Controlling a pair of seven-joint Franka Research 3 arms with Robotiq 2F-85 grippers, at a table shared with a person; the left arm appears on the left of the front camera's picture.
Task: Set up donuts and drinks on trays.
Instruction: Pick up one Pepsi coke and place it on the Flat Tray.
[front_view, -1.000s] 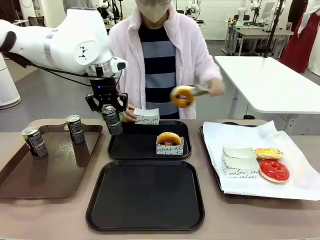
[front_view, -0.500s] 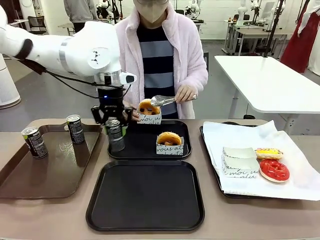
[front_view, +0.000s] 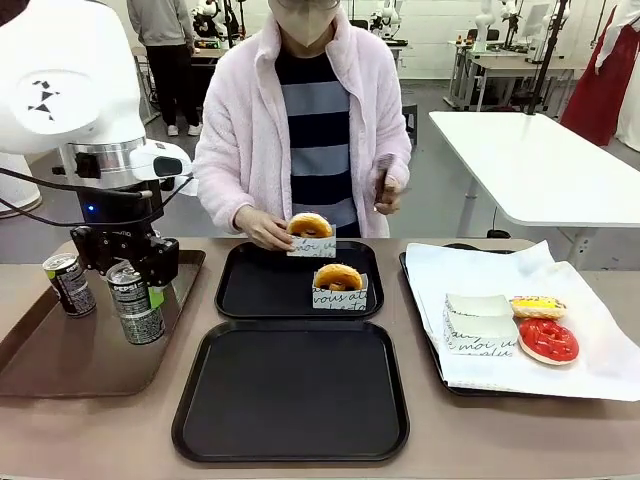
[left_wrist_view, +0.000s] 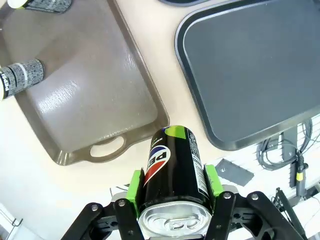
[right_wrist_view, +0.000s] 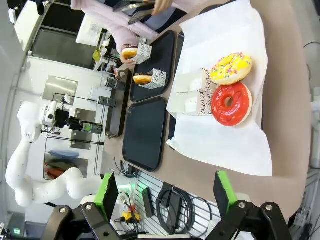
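My left gripper is shut on a dark drink can, held upright in front of the brown tray's right side. The left wrist view shows the can between the green pads. Another can stands on the brown tray. A sleeved donut sits on the far black tray. The person's hand holds a second sleeved donut over that tray's far edge. The near black tray is bare. My right gripper stands open, high above the table.
At the right, a white-paper-lined tray holds a red iced donut, a yellow iced donut and empty paper sleeves. The person's other hand holds tongs near the chest. Two cans stand on the brown tray.
My left arm has carried the can leftward from the far black tray's left edge toward the brown tray. The person tonged a donut into a sleeve and now holds it by hand.
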